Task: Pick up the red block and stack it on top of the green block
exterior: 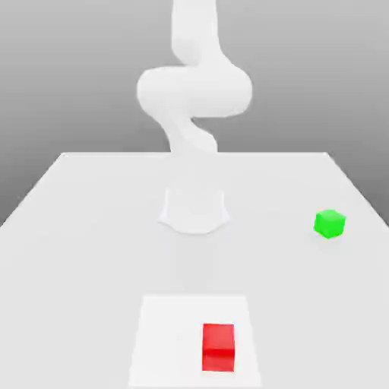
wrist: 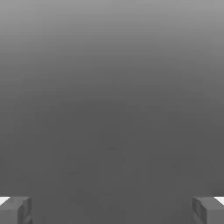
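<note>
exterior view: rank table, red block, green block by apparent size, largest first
1. table, by far the largest, spanning the view.
2. red block, looks larger than the green one.
3. green block, looks smallest.
The red block sits nearer the camera, so the gap between the two blocks may be perspective; true sizes could match.

One red block [exterior: 218, 347], low in the exterior frame. One green block [exterior: 330, 223], at middle right. One surface [exterior: 83, 228]. One arm [exterior: 194, 91]. Two fingertips [wrist: 15, 210].
</note>
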### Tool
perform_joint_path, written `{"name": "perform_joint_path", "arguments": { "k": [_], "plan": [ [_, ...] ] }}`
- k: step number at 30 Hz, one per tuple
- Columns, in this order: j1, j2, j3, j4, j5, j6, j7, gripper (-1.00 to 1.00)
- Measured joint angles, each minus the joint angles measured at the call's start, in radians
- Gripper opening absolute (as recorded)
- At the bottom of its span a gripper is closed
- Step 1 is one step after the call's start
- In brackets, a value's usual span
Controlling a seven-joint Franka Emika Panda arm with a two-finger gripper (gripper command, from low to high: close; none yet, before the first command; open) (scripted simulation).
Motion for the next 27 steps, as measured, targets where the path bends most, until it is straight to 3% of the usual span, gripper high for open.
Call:
{"name": "perform_joint_path", "arguments": {
  "k": [22, 27],
  "plan": [
    [0.001, 0.803, 0.065, -0.227, -0.030, 0.353, 0.118, 0.00],
    [0.018, 0.984, 0.048, -0.222, -0.046, 0.484, 0.136, 0.00]
  ]
}}
